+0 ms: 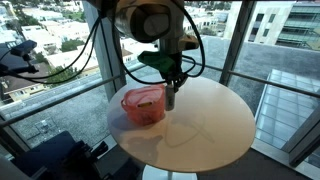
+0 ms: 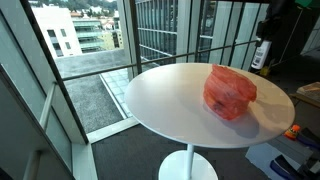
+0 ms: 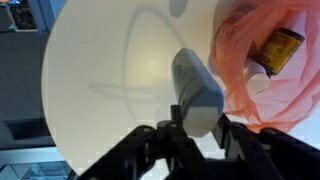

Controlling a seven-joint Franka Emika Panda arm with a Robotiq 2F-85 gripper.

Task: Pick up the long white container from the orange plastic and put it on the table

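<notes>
My gripper (image 1: pixel 171 82) is shut on the long white container (image 1: pixel 170 98), a slim greyish-white cylinder hanging upright just beside the orange plastic bag (image 1: pixel 143 105), over the round beige table (image 1: pixel 200 130). Its lower end is clear of the tabletop. In the wrist view the container (image 3: pixel 195 90) sits between the gripper's (image 3: pixel 198 126) black fingers, outside the bag (image 3: pixel 250 85), over the table (image 3: pixel 100 80). The bag (image 2: pixel 230 92) and table (image 2: pixel 170 100) also show in an exterior view, where the gripper is hard to make out.
A small yellow and black object (image 3: pixel 281 50) lies inside the orange bag. The table's edge (image 3: pixel 50 110) drops off to a dark floor. Glass walls and railings (image 2: pixel 90 80) surround the table. Dark equipment (image 1: pixel 70 155) stands by the table's near side.
</notes>
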